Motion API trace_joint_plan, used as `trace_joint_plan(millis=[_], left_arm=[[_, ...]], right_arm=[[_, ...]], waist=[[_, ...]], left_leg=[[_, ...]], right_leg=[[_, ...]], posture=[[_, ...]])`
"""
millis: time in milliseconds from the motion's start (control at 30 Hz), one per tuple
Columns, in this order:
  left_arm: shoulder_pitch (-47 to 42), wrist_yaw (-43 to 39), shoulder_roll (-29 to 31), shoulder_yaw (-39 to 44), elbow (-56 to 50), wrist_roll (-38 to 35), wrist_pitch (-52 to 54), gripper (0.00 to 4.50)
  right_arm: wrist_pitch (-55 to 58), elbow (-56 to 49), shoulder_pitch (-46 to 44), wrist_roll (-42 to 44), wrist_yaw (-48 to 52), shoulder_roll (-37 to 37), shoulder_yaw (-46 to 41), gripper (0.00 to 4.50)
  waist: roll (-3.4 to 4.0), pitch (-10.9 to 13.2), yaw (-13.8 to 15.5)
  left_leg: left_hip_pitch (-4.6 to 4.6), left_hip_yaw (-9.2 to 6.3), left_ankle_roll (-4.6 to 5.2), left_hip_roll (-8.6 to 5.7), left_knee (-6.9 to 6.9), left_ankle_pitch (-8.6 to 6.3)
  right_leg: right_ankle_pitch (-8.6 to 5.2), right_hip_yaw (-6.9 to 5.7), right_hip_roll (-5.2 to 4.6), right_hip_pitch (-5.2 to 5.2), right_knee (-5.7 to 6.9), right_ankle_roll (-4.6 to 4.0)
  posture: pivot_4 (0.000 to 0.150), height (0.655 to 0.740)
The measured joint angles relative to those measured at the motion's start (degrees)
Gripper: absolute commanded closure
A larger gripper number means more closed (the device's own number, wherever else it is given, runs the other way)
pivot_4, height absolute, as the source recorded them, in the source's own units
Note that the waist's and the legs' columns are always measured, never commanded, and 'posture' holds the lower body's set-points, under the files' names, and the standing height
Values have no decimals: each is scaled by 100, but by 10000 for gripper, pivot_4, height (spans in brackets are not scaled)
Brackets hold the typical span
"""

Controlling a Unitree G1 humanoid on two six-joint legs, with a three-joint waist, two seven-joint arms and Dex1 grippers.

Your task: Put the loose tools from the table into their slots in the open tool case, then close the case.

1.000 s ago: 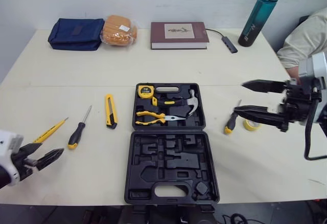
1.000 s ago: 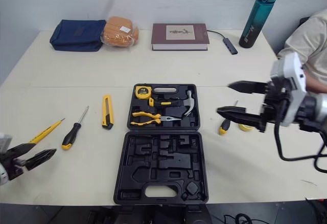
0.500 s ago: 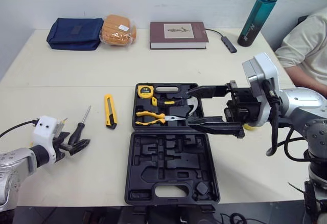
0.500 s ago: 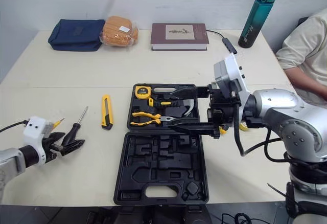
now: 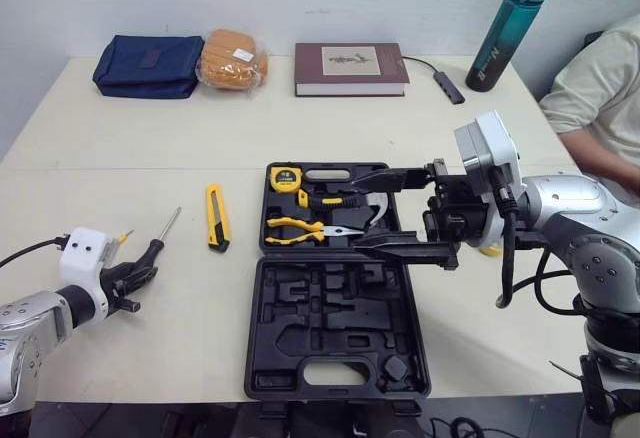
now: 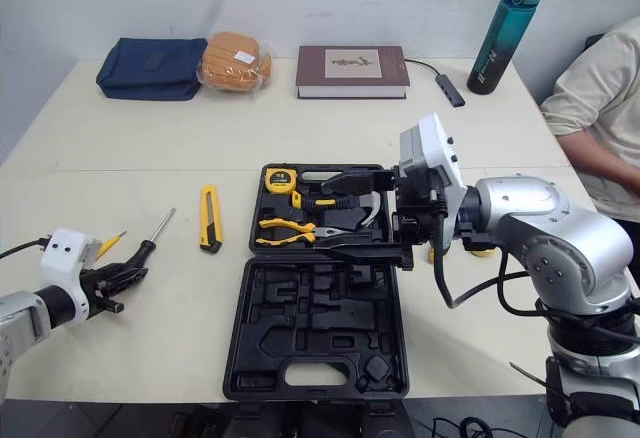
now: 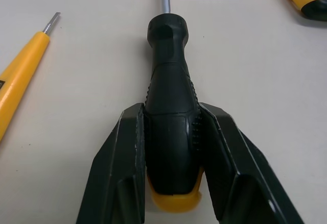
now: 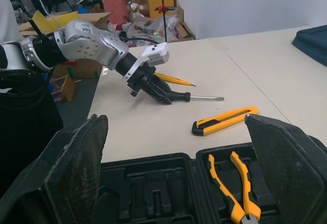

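The black tool case (image 5: pixel 340 330) lies open at the table's middle. Its far half holds a tape measure (image 5: pixel 285 178), a hammer (image 5: pixel 372 200) and pliers (image 5: pixel 300 226); the near half's moulded slots are bare. At the left, my left gripper (image 7: pixel 172 112) is shut on the black, yellow-capped handle of a screwdriver (image 7: pixel 167 81), which lies flat on the table (image 5: pixel 155 250). A thin yellow tester screwdriver (image 7: pixel 20 70) lies just beside it. A yellow utility knife (image 5: pixel 216 216) rests left of the case. My right gripper (image 5: pixel 358 208) hovers open over the case's far half.
Along the table's far edge are a blue pouch (image 5: pixel 148 65), a bagged bun (image 5: pixel 232 59), a book (image 5: pixel 350 68), a small cable hub (image 5: pixel 448 86) and a teal bottle (image 5: pixel 510 28). A person's sleeve (image 5: pixel 600 68) shows at the right edge.
My left gripper has closed on the screwdriver handle it had reached. My right gripper swung in from the right to above the case's far half, still open.
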Motion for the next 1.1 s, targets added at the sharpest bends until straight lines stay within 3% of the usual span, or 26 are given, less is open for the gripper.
trace_joint_plan(millis=[200, 367, 700, 900, 1100], left_arm=[[338, -448, 348, 81, -394, -115, -51, 36700], [-216, -842, 957, 8, -764, -219, -45, 36700], [-2555, -2032, 1498, -2370, -1423, -646, 98, 36700], [-3969, -2444, 982, -3906, -1334, -410, 138, 36700], [-4446, -2550, 684, -4903, -1320, -44, 342, 36700]], right_arm=[[-103, 40, 2, -69, 151, 15, 36, 0], [-26, 98, 125, -70, 405, -261, 69, 0], [112, -155, 1279, -286, 399, -1093, -295, 0], [126, -481, 1989, -384, 253, -1406, -649, 0], [205, -595, 2580, -368, 57, -1480, -1040, 0]], waist=[[-9, 5, 0], [-15, 8, 36], [-14, 10, -2], [-15, 12, 68], [-19, 15, 66]], left_leg=[[-6, -3, -1, 2, -3, 0], [-8, -9, 1, -6, -4, 1], [-12, -2, 2, -1, 0, 5], [-14, -4, 3, -4, 10, 12], [-17, -4, 7, -2, 19, 14]], right_leg=[[0, -3, 1, -4, -4, 0], [0, -4, -8, 1, -9, -1], [2, -4, 10, 8, -12, 2], [3, -3, 11, 10, -11, 5], [7, 1, 18, 10, -11, 12]], posture=[[1500, 7400], [1500, 7400], [1500, 7400], [1500, 7400], [1500, 7400]])
